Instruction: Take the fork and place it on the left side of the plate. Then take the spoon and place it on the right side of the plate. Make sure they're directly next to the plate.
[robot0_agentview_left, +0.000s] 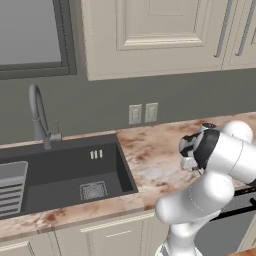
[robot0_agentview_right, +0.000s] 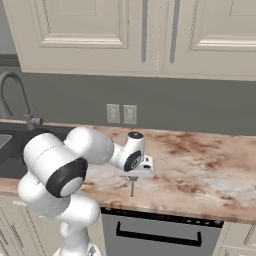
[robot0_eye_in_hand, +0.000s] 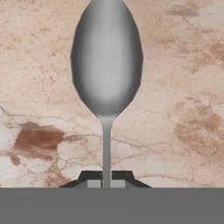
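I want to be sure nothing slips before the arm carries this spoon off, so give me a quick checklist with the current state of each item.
1. Claw shut on the handle of the grey metal spoon with the oval bowl: ok, the two fingertips close on the slim handle in the hand view.
2. Handle centred between the fingertips: ok.
3. Spoon in line with the claw: ok, it runs straight out along the claw.
4. Spoon lifted off the mottled pink-brown stone counter: cannot tell; the right base view shows a thin piece hanging under the claw, its clearance unclear.
5. Plate's position known: cannot tell.
6. Fork already placed: cannot tell.
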